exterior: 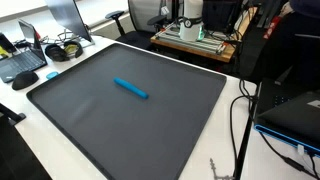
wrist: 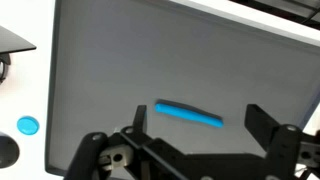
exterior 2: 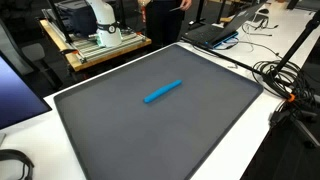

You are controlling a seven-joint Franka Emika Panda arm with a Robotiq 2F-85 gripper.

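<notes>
Gripper (wrist: pixel 199 128) seen spread wide, nothing held, above grey mat (wrist: pixel 100 80). Blue marker (wrist: pixel 190 114) laid flat near mat centre, lengthwise between fingers (wrist: pixel 260 120) in wrist view. Jaws best turned across its narrow width, centred on barrel.

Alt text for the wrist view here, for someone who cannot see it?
The open black gripper hangs above a slim blue cylindrical marker lying on a dark grey rectangular mat, not touching it. The mat lies on a white table, where a small round blue disc sits beside the mat's edge.
</notes>
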